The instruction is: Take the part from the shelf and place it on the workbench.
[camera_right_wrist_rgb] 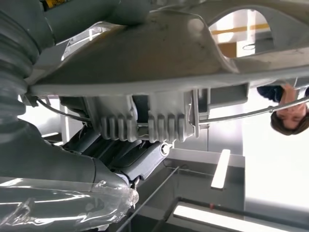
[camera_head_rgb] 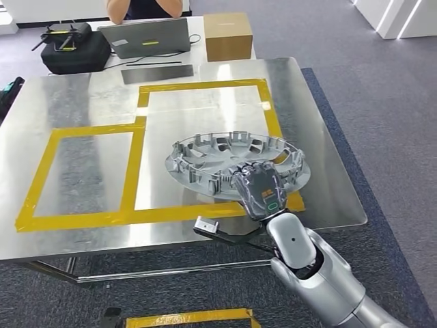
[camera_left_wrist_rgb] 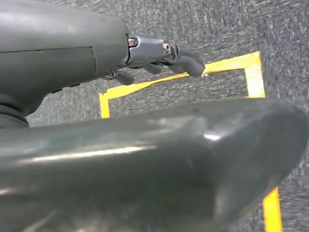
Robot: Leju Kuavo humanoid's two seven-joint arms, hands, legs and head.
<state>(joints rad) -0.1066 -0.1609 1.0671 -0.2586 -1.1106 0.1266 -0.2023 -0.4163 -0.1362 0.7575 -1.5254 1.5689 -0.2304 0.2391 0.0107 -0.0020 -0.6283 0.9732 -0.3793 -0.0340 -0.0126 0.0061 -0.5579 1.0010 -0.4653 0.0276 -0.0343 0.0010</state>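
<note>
One part [camera_head_rgb: 234,160]: grey round wheel-cover, ribbed side up, held above the table [camera_head_rgb: 82,171] at its near right, over the larger yellow tape outline [camera_head_rgb: 203,87], its near rim close to the table edge. I read this as the placing step nearly finished.

Right robot hand [camera_head_rgb: 259,190]: my fingers curled over the near rim, thumb under it by the right wrist view; it grips the part [camera_right_wrist_rgb: 153,58], presumably to set it down flat.

Left robot hand [camera_left_wrist_rgb: 160,58]: hanging above grey carpet and a floor tape mark [camera_left_wrist_rgb: 255,72], fingers loosely apart, holding nothing.

Table surroundings: a smaller tape square [camera_head_rgb: 85,174] to the left; beyond the far edge a laptop [camera_head_rgb: 145,37], a black case [camera_head_rgb: 74,49], a cardboard box [camera_head_rgb: 227,35], and a seated person [camera_head_rgb: 144,8].
</note>
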